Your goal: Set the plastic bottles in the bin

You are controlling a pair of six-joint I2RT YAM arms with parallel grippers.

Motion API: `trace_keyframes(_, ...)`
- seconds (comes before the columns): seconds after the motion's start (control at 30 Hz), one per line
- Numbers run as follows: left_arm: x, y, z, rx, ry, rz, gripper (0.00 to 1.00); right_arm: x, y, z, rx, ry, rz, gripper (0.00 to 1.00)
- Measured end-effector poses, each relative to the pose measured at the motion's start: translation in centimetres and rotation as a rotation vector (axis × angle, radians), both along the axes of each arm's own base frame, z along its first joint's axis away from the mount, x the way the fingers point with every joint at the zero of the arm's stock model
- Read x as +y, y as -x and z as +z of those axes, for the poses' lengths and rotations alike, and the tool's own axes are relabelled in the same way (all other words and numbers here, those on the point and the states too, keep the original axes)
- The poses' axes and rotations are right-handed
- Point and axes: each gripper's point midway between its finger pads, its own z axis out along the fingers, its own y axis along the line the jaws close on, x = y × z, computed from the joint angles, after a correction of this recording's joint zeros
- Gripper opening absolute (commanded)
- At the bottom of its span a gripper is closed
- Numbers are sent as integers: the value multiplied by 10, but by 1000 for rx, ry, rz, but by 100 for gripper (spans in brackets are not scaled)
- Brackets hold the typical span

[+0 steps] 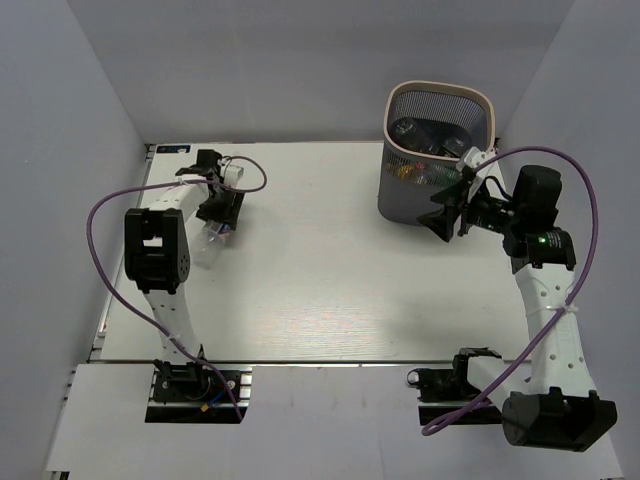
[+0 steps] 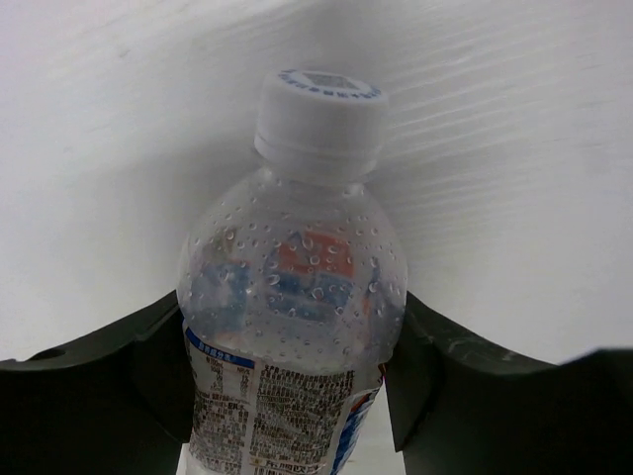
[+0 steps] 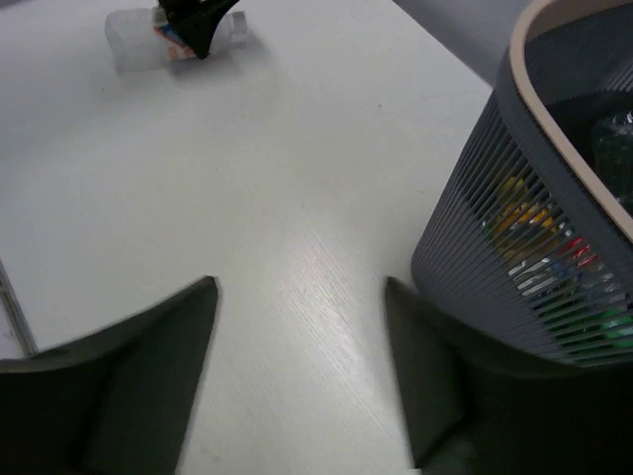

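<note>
On the white table (image 1: 330, 280), near its far left corner, the left arm (image 1: 155, 250) bends down, and the left gripper (image 1: 220, 222) seems to squeeze a clear bottle (image 2: 297, 287). The right gripper (image 3: 300, 285) is beside the bin (image 3: 514, 247), fingers apart.

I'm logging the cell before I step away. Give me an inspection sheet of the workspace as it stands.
Surface: white table, faint wood grain.
Job's things: one clear bottle lying at the left; bin at the far right with several bottles inside.
Clutter: nothing seen.
End effectors: left end effector closed around the clear bottle; right end effector open, empty, beside the bin.
Cables: a purple cable loops off each arm.
Surroundings: grey walls on three sides.
</note>
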Motion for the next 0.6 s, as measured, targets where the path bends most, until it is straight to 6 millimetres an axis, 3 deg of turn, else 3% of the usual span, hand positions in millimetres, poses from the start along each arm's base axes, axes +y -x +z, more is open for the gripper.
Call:
trace_keyframes(0.03, -11, -2, 4, -7, 42, -5, 0, 1, 3, -1, -7, 8, 12, 49)
trace_keyframes(0.07, -21, -4, 11, -17, 83, -8, 0, 2, 8, -4, -6, 15, 33, 18)
trace_keyframes(0.1, -33, -8, 21, -39, 129, -14, 0, 3, 13, -8, -11, 27, 60, 0)
trace_keyframes(0.2, -81, -31, 82, -195, 316, -63, 0, 7, 35, -30, -1, 65, 150, 0)
trace_keyframes(0.3, -143, -46, 186, -438, 567, -173, 0, 10, 60, -69, 66, 94, 228, 0)
trace_keyframes(0.33, -165, -46, 227, -526, 658, -227, 0, 9, 67, -86, 100, 110, 249, 7)
trace_keyframes(0.4, -204, -37, 306, -679, 841, -340, 0, 7, 75, -110, 151, 136, 263, 21)
trace_keyframes(0.47, -239, -19, 379, -801, 1008, -477, 0, 4, 83, -133, 195, 173, 276, 27)
trace_keyframes(0.6, -297, 14, 478, -929, 1241, -732, 0, 0, 93, -169, 276, 253, 288, 25)
